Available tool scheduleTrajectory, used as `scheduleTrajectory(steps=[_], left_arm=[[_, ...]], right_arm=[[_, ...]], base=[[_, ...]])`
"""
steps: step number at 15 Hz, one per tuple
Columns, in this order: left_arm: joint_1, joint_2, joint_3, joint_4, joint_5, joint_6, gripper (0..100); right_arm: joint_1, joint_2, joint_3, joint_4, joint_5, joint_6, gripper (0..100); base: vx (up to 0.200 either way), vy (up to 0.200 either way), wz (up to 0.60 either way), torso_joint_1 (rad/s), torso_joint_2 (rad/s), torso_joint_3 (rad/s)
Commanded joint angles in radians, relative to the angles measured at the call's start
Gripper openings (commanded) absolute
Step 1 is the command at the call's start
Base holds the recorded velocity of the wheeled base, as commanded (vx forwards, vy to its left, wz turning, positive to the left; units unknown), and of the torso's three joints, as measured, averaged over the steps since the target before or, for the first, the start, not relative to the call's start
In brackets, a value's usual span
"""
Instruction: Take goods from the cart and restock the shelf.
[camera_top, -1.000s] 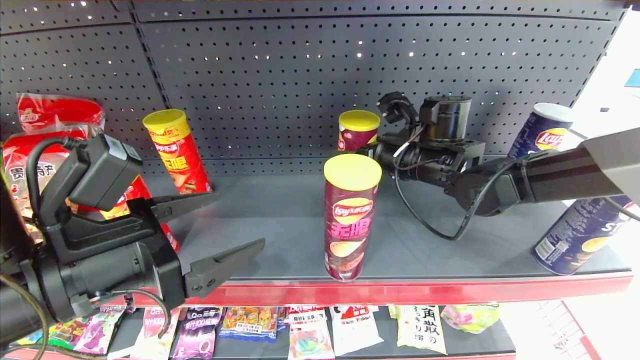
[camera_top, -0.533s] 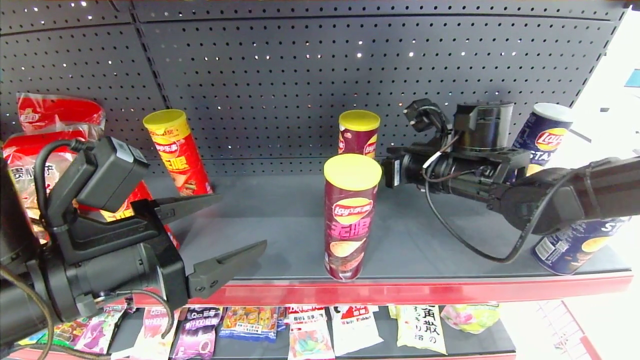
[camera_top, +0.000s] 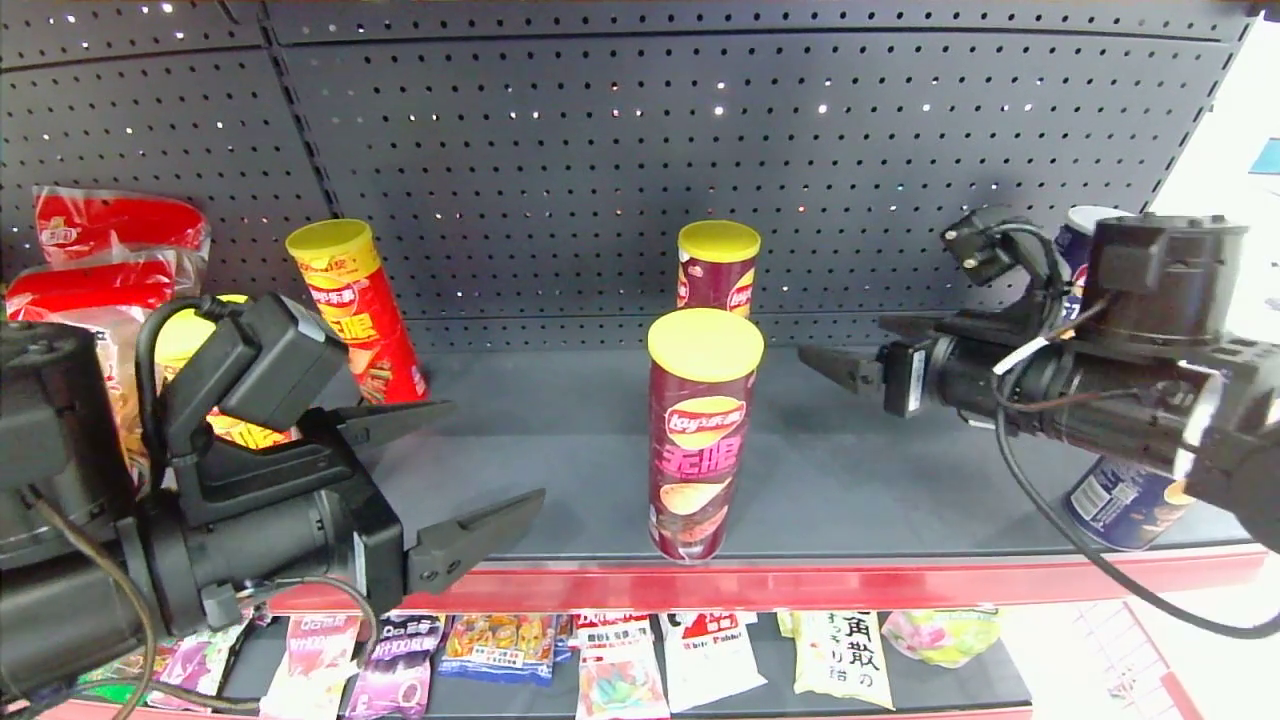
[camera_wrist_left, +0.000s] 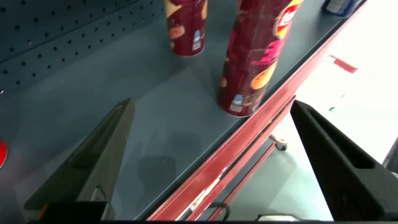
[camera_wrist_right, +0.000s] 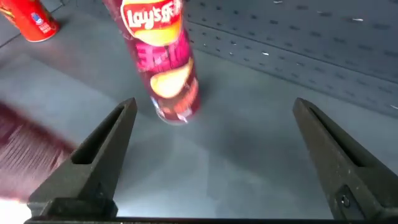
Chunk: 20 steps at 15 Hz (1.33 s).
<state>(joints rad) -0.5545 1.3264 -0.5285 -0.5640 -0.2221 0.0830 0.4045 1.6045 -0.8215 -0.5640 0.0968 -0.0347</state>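
The maroon can (camera_top: 703, 440) stands upright near the front lip of the shelf (camera_top: 560, 430), its yellow lid up and its label turned to the aisle, which I judge is how a shopper should meet it. A second maroon can (camera_top: 717, 265) stands straight behind it against the pegboard, so the two make a row running front to back. My left gripper (camera_top: 495, 452) hangs at the shelf's front edge, well to the left of the front can, fingers spread wide and holding nothing. My right gripper (camera_top: 845, 345) sits over the shelf to the right of both cans, touching neither, and it too is spread wide and empty. I judge the open fingers mean neither arm is carrying stock. As for labels, the maroon cans carry a red-and-yellow roundel above large pink characters. The red can (camera_top: 355, 305) further left has yellow lettering, and the blue cans (camera_top: 1125, 500) at the right end have pale print. I won't read any of it out.
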Motion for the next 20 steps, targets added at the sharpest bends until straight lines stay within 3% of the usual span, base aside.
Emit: scheduleTrajectory(steps=[1,7,11,14,20], left_arm=[[0.001,0.045,-0.001,0.0,0.018,0.0,100],[-0.007,0.188,-0.005,-0.002,0.109,-0.002,100],[-0.016,0.286,-0.016,-0.004,0.155,0.0,100],[-0.035,0.355,-0.062,-0.005,0.172,0.0,100],[-0.05,0.491,-0.179,-0.005,0.205,-0.002,100]], right_arm=[[-0.001,-0.222,0.153,0.001,-0.011,-0.002,100],[0.017,-0.686,0.374,0.026,0.014,-0.007,100],[-0.098,-1.028,0.38,0.383,-0.078,0.022,100],[-0.21,-1.111,0.383,0.475,-0.104,0.062,100],[-0.219,-1.129,0.389,0.478,-0.106,0.065,100]], base=[[0.0,0.0,0.0,0.0,0.0,0.0],[0.0,0.0,0.0,0.0,0.0,0.0],[0.0,0.0,0.0,0.0,0.0,0.0],[0.0,0.0,0.0,0.0,0.0,0.0],[0.0,0.0,0.0,0.0,0.0,0.0]])
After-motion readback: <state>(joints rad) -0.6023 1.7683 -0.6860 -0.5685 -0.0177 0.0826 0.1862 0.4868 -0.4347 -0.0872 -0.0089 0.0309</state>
